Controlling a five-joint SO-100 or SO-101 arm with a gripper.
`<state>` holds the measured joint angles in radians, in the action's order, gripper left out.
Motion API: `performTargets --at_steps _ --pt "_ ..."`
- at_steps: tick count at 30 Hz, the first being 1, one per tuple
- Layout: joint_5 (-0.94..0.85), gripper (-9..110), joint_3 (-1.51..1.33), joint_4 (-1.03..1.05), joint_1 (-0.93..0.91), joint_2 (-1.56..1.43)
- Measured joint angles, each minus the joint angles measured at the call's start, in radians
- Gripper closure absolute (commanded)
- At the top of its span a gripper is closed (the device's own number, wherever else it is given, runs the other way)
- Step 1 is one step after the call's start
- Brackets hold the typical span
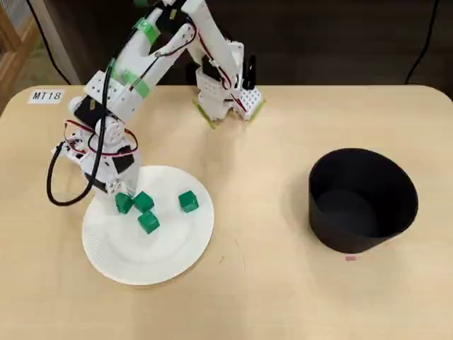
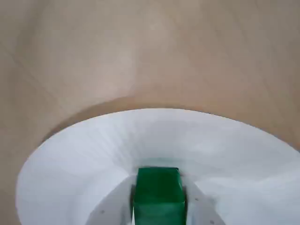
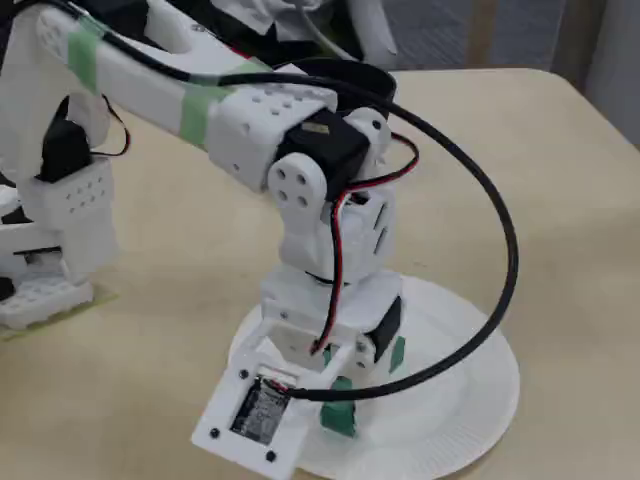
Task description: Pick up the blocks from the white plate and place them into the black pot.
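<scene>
The white plate (image 1: 177, 248) lies at the left in the overhead view and holds four green blocks. Three blocks (image 1: 144, 202) cluster near its upper left; one block (image 1: 187, 201) sits apart to the right. My gripper (image 1: 122, 198) is down on the plate's upper-left part. In the wrist view my gripper (image 2: 158, 187) has its jaws tight against both sides of one green block (image 2: 158, 197), which rests on the plate (image 2: 93, 150). The black pot (image 1: 362, 202) stands empty at the right. In the fixed view the gripper (image 3: 335, 400) stands over a block (image 3: 338, 417) on the plate (image 3: 470, 400).
The arm's base (image 1: 226, 92) is clamped at the table's far edge. A label "MT18" (image 1: 47, 95) is stuck at the upper left. Bare wooden table (image 1: 262, 212) lies between plate and pot. A black cable (image 3: 480, 230) loops beside the wrist.
</scene>
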<state>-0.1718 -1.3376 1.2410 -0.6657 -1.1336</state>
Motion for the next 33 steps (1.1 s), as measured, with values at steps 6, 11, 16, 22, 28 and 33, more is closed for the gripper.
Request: performTargets --at_steps 6,11,16,22,28,33 --pt "-0.002 104 0.044 0.002 0.015 -0.012" --pt "0.051 104 0.083 0.021 0.060 -0.178" --pt "0.081 104 0.314 0.218 0.230 -0.272" --pt "0.170 104 0.466 0.344 0.643 -0.390" --pt "0.242 104 0.459 0.385 1.012 -0.433" --pt "0.265 104 0.291 0.275 1.198 -0.535"
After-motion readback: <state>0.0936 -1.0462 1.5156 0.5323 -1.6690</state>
